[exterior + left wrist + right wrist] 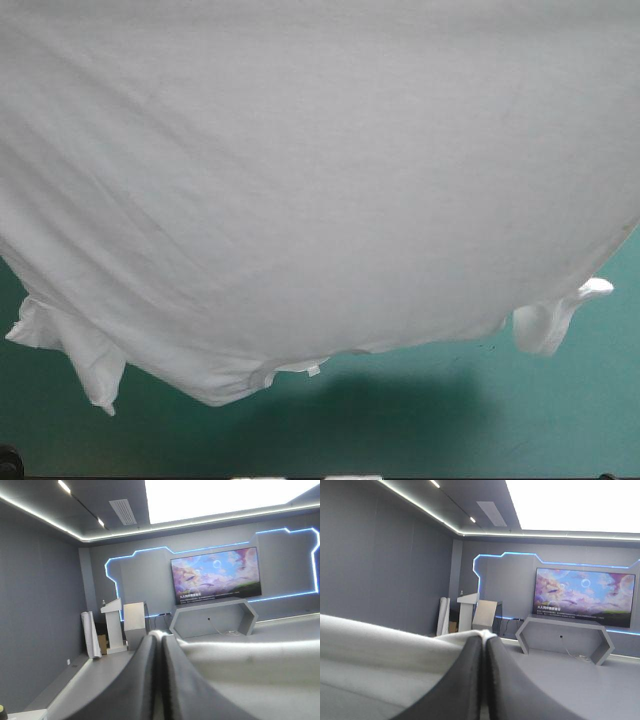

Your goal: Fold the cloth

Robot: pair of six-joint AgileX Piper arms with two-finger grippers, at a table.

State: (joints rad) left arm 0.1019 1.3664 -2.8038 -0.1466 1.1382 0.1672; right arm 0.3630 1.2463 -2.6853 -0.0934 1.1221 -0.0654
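High over the teal-green table cover (450,420), the white T-shirt (320,170) is held stretched side to side, sleeves (85,355) and collar (265,378) lowest, its upper edge pinched between the clenched black fingers (140,680) of the left gripper (161,639) and the right gripper (484,639), and is thus carried below both alike, neither arm nearer.

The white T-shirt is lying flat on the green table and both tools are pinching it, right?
Not flat: the T-shirt hangs lifted above the teal-green table, sleeves dangling, as the high view shows. The left tool and right tool do pinch it.
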